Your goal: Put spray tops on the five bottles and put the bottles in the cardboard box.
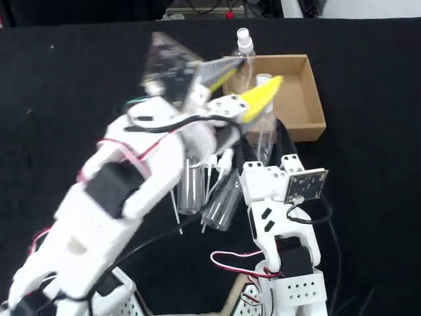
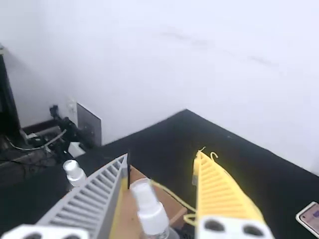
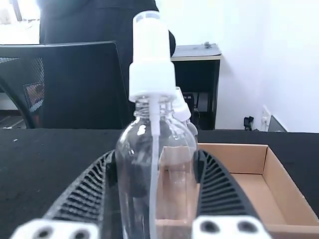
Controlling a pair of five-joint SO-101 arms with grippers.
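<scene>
My right gripper (image 1: 266, 146) (image 3: 155, 158) is shut on a clear bottle (image 1: 264, 125) (image 3: 149, 149), which stands upright just in front of the cardboard box (image 1: 309, 99) (image 3: 259, 159). A white spray top (image 2: 149, 209) (image 3: 151, 64) sits on its neck. My left gripper (image 1: 260, 71) (image 2: 162, 158) hangs open over that top, its grey finger (image 2: 99, 189) and yellow finger (image 2: 219, 194) on either side without touching it. A second bottle with a spray top (image 1: 244, 41) (image 2: 75, 172) (image 3: 183, 107) stands at the box's far left corner.
Topless clear bottles (image 1: 191, 184) (image 1: 223, 197) lie under the left arm in the table's middle. Loose spray tops with thin tubes (image 1: 223, 161) lie between them. The table is covered in black cloth (image 1: 79, 79).
</scene>
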